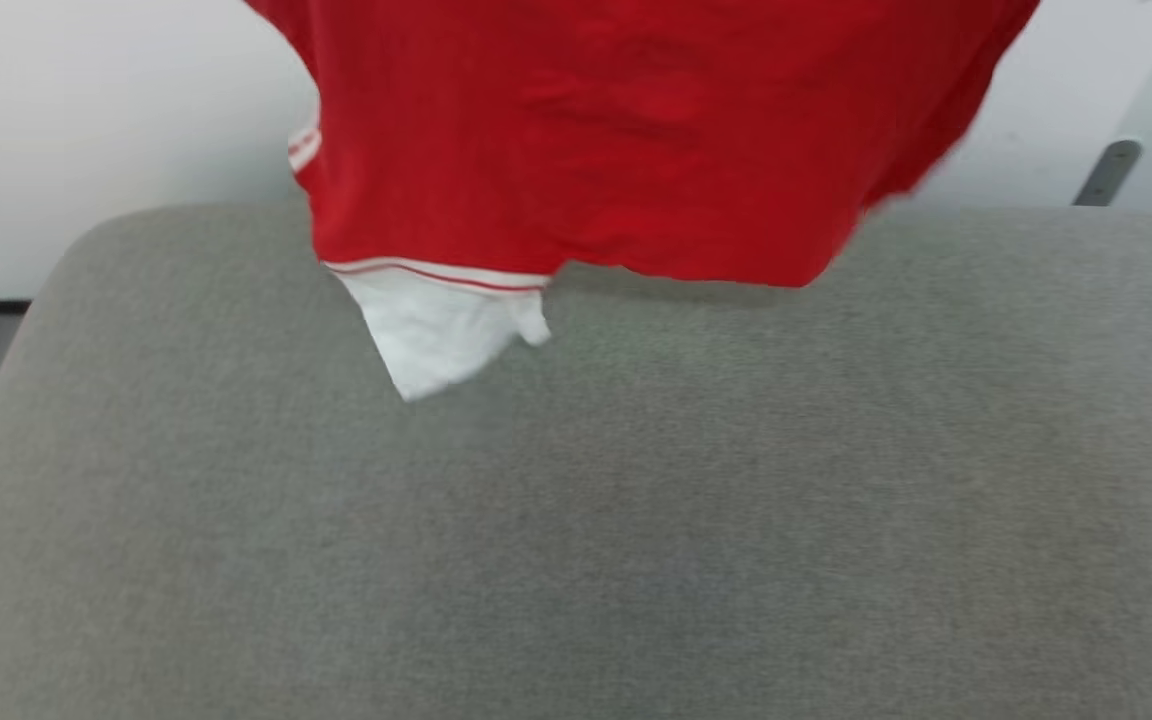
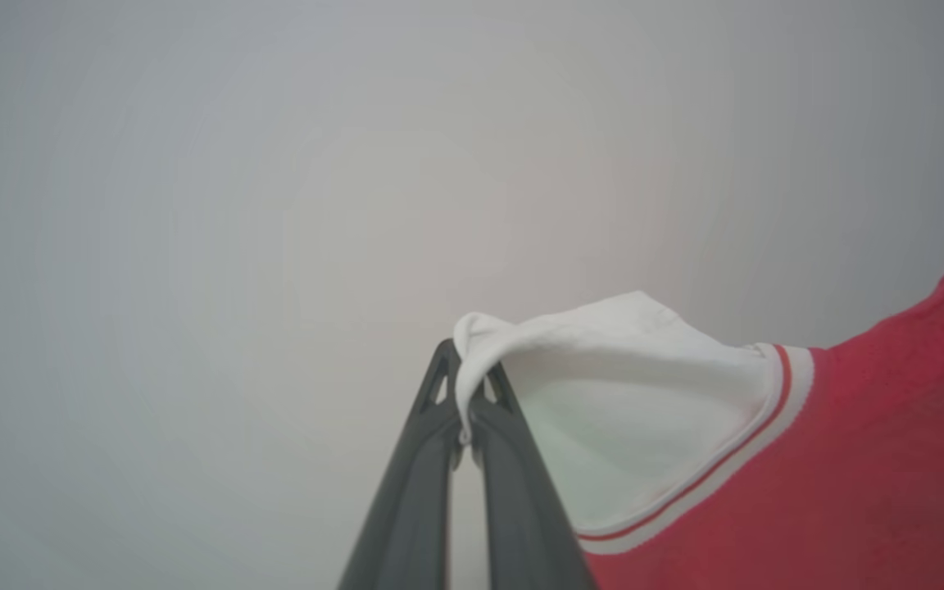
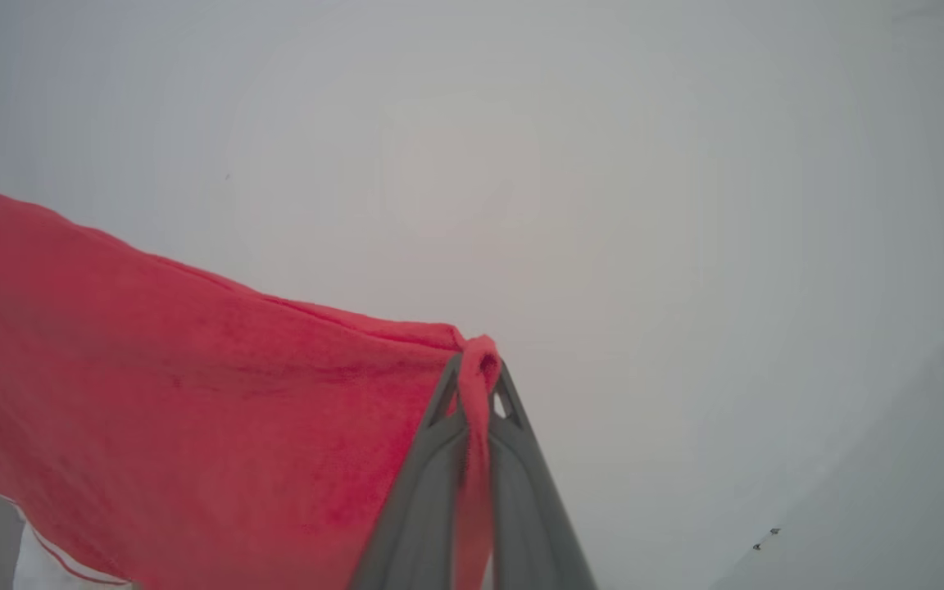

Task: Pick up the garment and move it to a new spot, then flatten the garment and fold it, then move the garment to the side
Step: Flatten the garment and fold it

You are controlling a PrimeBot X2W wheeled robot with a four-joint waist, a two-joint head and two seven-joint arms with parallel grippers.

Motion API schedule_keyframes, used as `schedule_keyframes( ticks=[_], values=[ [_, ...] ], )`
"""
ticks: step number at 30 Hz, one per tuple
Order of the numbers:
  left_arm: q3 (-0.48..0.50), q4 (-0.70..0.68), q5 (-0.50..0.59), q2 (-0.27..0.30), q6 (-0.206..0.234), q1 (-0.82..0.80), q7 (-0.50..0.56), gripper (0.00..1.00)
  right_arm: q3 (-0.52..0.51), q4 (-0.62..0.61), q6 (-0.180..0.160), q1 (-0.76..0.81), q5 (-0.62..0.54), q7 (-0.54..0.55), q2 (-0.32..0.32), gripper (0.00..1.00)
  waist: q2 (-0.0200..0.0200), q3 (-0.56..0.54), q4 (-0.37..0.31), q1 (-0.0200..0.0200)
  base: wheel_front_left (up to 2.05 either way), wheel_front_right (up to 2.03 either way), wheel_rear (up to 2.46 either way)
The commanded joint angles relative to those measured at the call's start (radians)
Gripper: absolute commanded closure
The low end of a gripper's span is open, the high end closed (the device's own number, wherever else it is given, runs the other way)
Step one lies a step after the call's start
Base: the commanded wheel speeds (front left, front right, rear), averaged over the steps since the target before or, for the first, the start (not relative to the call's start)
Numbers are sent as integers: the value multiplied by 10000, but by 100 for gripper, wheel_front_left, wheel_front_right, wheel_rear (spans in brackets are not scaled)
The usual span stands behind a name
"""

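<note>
One grey cushion (image 1: 576,560), one garment (image 1: 586,130) aloft in two closed hands (image 2: 466,378) (image 3: 477,378)

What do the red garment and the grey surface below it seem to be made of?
The soft bright-red garment with white hem panels looks like matte knit fabric: it drapes and shows fuzzy nap. The grey surface seems woven upholstery, perhaps padded: speckled texture, rounded corner.

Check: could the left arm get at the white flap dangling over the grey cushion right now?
Probably not yet. The left gripper is shut on another white corner of the garment, holding it up; it would have to let go. Otherwise the flap hangs in the open over the cushion.
</note>
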Motion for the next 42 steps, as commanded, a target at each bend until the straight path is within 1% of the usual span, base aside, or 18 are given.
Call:
schedule_keyframes(
  ticks=[1,7,10,13,14,15,16,21,23,25,29,31,33,34,36,38,39,42],
  values=[
    [-22,284,26,-35,-26,-208,-216,100,35,34,-11,-74,66,13,93,100,0,-235,-355,0,0,0,0],
    [-220,868,-243,-67,-48,-638,-461,100,93,-114,-11,-241,177,233,-12,100,0,-47,-646,0,0,0,0],
    [-409,843,-433,-9,-50,-867,-487,100,9,-213,-11,-321,329,357,-91,100,0,285,-719,0,0,0,0],
    [-552,750,-627,74,-51,-1228,-488,100,-88,-332,-11,-612,264,412,-245,100,0,856,-755,0,0,0,0],
    [-552,750,-627,74,-51,-1228,-488,100,-88,-332,-11,-612,264,412,-245,100,0,856,-755,0,0,0,0],
    [-640,716,-713,124,-52,-1480,-467,100,-214,-366,-11,-827,212,415,-292,100,0,1361,-769,0,0,0,0],
    [-640,716,-713,124,-52,-1480,-467,100,-214,-366,-11,-827,212,415,-292,100,0,1361,-769,0,0,0,0],
    [-746,840,-519,254,-50,-2357,-808,100,-587,-108,-11,-1524,-298,109,-196,100,0,2933,-878,0,0,0,0],
    [-782,1048,-264,249,6,-2729,-1157,100,-756,231,-11,-1825,-792,-329,33,100,0,3567,-986,0,0,0,0],
    [-816,1292,107,176,172,-3192,-1674,100,-971,712,-11,-2159,-1268,-968,361,100,0,4148,-1105,0,0,0,0],
    [-525,1798,513,-257,762,-4395,-3034,100,-1739,1931,-11,-3277,-2631,-3212,899,100,0,5294,-1094,0,0,0,0],
    [-383,1957,714,-496,974,-4919,-3973,100,-2070,2618,-11,-3688,-3335,-4026,1191,100,0,5819,-982,0,0,0,0],
    [-144,2046,801,-625,1200,-5432,-4702,100,-2496,3046,-11,-4143,-4019,-4360,1371,100,0,6293,-852,0,0,0,0],
    [-86,2060,862,-707,1209,-5589,-4878,100,-2715,3198,-11,-4322,-4336,-4426,1444,100,0,6538,-788,0,0,0,0],
    [-15,1939,981,-864,1084,-5618,-5034,100,-3178,3058,-11,-4466,-4908,-4461,1540,100,0,6996,-622,0,0,0,0],
    [154,1824,884,-944,989,-5301,-5095,100,-3524,2831,-12,-4143,-5513,-4463,1550,100,0,7398,-444,0,0,0,0],
    [244,1640,1024,-905,1017,-5209,-5100,100,-3740,2798,-11,-3875,-5740,-4464,1600,100,0,7545,-388,0,0,0,0],
    [608,1398,1065,-849,983,-4289,-5096,100,-4195,2802,-11,-3232,-6376,-4455,1739,100,0,7657,-193,0,0,0,0]
  ],
)
